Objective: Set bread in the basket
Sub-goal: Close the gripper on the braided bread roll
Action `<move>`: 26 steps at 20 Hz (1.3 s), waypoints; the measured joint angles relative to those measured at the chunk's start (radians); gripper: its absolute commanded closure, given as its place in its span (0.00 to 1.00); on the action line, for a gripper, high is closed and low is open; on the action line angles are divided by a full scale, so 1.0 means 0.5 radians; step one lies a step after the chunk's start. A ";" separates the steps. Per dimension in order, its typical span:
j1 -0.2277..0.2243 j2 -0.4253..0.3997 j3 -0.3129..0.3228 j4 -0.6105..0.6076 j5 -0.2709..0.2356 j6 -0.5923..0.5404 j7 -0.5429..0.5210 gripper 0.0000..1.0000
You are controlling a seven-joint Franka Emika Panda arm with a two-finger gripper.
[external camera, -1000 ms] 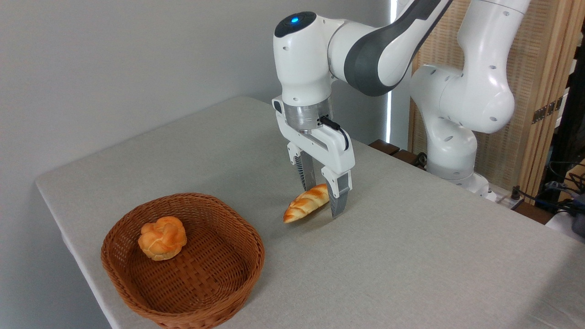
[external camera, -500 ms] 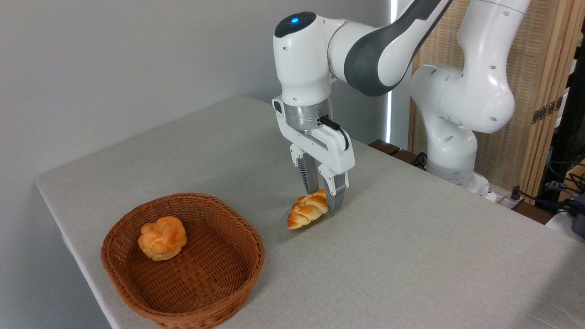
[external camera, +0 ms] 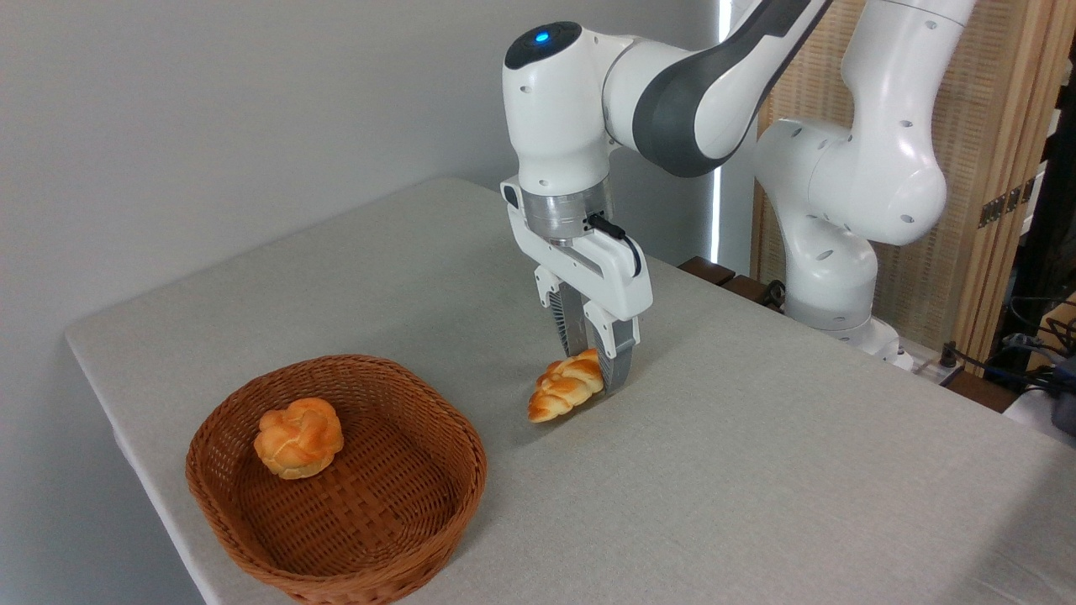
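Note:
The bread [external camera: 565,387], a braided golden-orange loaf, lies on the grey table with its near tip pointing toward the basket. My gripper [external camera: 598,370] points straight down and is closing on the loaf's far end, one finger behind it and one in front. The far tip of the loaf is hidden between the fingers. The basket [external camera: 437,504], brown woven wicker, sits at the table's front left corner, a short way left and nearer than the loaf.
A small round knotted roll [external camera: 299,437] rests inside the basket toward its left side. The table's left edge [external camera: 126,437] runs close beside the basket. The arm's white base [external camera: 828,277] stands at the back right, with a slatted screen behind it.
The fingers are closing from wide apart onto the loaf's far end. The loaf turned slightly and shifted a little, its braided top now facing the camera. Since half a second ago the fingers have closed further.

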 measured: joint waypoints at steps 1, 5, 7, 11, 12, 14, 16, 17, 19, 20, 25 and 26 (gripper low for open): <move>0.000 0.000 0.000 0.000 0.000 0.000 0.000 0.46; -0.002 0.000 0.000 0.000 0.000 0.000 0.000 0.49; -0.002 0.000 0.000 0.000 0.000 0.000 0.000 0.51; -0.003 0.000 0.000 0.000 0.000 0.000 0.000 0.53; -0.003 0.000 0.000 0.000 0.000 0.000 0.000 0.53; -0.003 0.000 0.000 0.000 0.000 0.000 0.000 0.53; -0.003 0.000 0.000 -0.001 0.000 0.000 0.000 0.53; -0.004 0.000 0.000 -0.001 0.000 0.000 0.000 0.53; -0.004 0.000 0.000 -0.001 0.000 0.000 0.001 0.53; -0.004 0.000 0.000 -0.001 0.000 0.000 0.001 0.53; -0.005 0.000 0.000 -0.001 0.000 0.000 0.001 0.57; -0.005 0.000 0.000 -0.001 0.000 0.000 0.001 0.57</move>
